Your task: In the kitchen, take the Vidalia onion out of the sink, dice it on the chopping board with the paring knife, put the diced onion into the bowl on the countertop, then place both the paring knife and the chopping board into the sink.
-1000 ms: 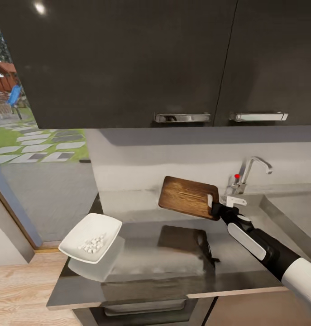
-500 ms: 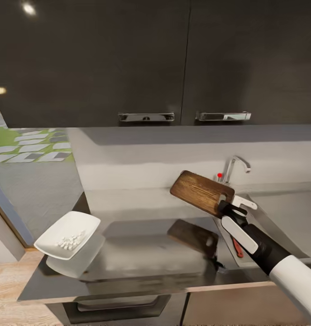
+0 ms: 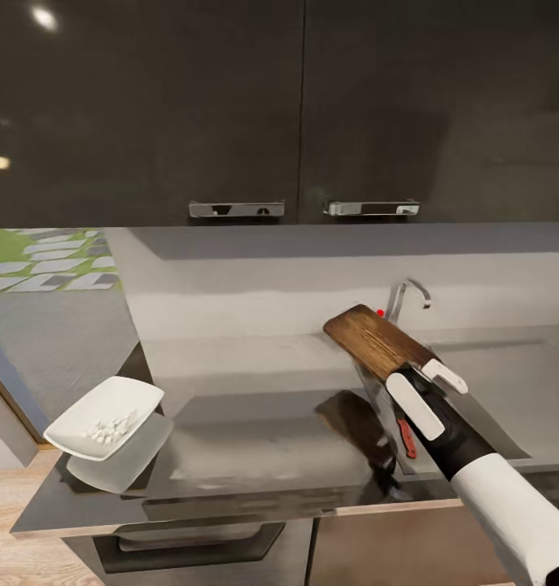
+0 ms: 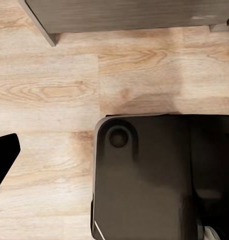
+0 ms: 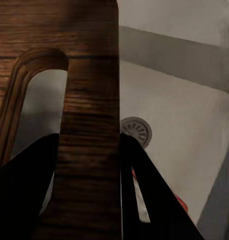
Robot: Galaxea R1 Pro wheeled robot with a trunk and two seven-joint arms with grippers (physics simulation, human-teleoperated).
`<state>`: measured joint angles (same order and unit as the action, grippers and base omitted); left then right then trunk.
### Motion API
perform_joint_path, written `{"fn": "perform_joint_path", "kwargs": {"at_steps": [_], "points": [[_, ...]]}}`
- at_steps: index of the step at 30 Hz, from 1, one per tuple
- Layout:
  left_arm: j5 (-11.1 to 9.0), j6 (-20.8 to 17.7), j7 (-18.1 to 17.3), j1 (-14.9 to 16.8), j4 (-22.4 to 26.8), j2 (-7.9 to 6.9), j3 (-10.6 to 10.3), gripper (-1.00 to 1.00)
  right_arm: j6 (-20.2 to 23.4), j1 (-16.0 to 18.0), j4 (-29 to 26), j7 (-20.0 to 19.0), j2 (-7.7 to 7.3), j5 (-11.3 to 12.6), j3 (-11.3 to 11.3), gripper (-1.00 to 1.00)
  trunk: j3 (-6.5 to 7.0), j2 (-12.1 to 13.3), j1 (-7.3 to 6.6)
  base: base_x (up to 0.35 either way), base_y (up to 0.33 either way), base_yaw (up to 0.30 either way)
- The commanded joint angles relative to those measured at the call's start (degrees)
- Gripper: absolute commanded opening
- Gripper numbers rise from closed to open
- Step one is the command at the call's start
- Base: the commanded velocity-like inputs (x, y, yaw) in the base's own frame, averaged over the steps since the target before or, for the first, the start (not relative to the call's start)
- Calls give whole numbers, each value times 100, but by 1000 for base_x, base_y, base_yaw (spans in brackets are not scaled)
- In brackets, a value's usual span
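No writing or brand shows anywhere. One grey countertop [image 3: 255, 439] runs under two dark wall cabinets [image 3: 230, 106]. One sink [image 3: 491, 391] lies at its right end, one paring knife [image 3: 406, 438] inside. One chopping board [image 3: 377, 340] hangs tilted over the sink's left edge, pinched at its slot end by the right gripper [image 5: 89, 170]. One white bowl [image 3: 104, 417] of diced onion [image 3: 108, 429] sits at the counter's left end.
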<state>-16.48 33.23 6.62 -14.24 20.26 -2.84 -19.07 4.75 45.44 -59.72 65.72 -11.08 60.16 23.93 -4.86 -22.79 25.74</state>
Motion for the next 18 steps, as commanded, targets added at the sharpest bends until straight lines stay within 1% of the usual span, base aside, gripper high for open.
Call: {"fn": "perform_joint_path", "kwargs": {"at_steps": [1, 3, 4, 7, 8, 10, 13, 18], "points": [[-22, 7, 55, 1, 12, -6, -49, 100, 41, 9, 66, 113, 16, 28, -39, -100, -11, -13, 4, 0, -1, 0], [-25, 12, 57, 1, 16, -6, -46, 100, -110, 9, 213, 334, 85, 26, -109, -100, -11, -13, 4, 0, 0, 0], [-28, 14, 58, 1, 19, -6, -45, 100, -321, 9, 280, 500, 121, 24, -126, -100, -11, -13, 4, 0, 0, 0], [-30, 21, 59, 1, 21, -6, -44, 100, -747, 9, 428, 943, 161, 24, -139, -100, -11, -13, 4, 0, 0, 0], [-30, 24, 59, 1, 21, -6, -44, 100, -889, 9, 479, 1168, 197, 27, -137, -100, -11, -13, 4, 0, 0, 0], [-30, 25, 59, 1, 21, -12, -41, 100, -1002, 9, 510, 1388, 263, 24, -141, -100, -11, -13, 4, 0, 0, 0], [-34, 26, 59, 1, 21, -13, -36, 100, -1075, 9, 529, 1604, 302, 22, -144, -100, -11, -13, 4, 0, 0, 0], [-46, 26, 66, 1, 28, -10, -35, 100, -1089, 9, 533, 1665, 323, 27, -143, -100, -18, -13, 4, 0, 0, 0]]}}
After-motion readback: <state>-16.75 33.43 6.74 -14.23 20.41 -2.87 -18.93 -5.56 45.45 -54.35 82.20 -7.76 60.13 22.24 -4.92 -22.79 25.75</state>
